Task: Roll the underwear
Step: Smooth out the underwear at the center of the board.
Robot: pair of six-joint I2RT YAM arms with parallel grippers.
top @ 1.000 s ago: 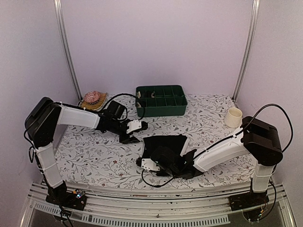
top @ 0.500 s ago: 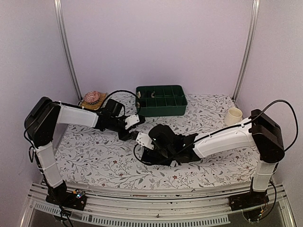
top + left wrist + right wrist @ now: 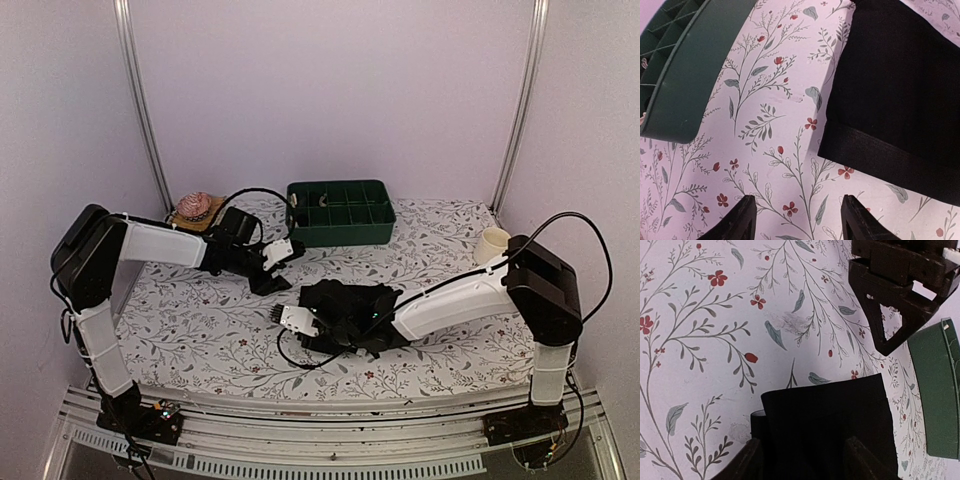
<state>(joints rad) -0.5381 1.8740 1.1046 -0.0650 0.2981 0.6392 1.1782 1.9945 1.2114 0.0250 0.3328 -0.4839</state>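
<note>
One garment in sight: I only find a single black pair of underwear [image 3: 350,300] from overhead, lying on the floral table [image 3: 200,330] just in front of the green tray [image 3: 340,212]; no stripes or lettering that I can make out.
Left gripper [image 3: 272,268]: hovering at the cloth's far-left corner, fingers [image 3: 742,220] apart and empty — my left wrist view shows bare tablecloth between them and the hemmed edge of the fabric just beside.
Underwear edge: flat, hem turned toward the left gripper, nothing rolled up tight that I can see.
Right gripper [image 3: 298,320]: low over the near-left edge of the cloth, fingers [image 3: 751,460] spread — black fabric lies between and under them, but I judge it not pinched.
Step in hand: I'd call it a release between folds, roll not yet formed.
Next move: I'd need a fresh pinch on the near edge, then turn it over toward the tray — left holding the corner down.
</note>
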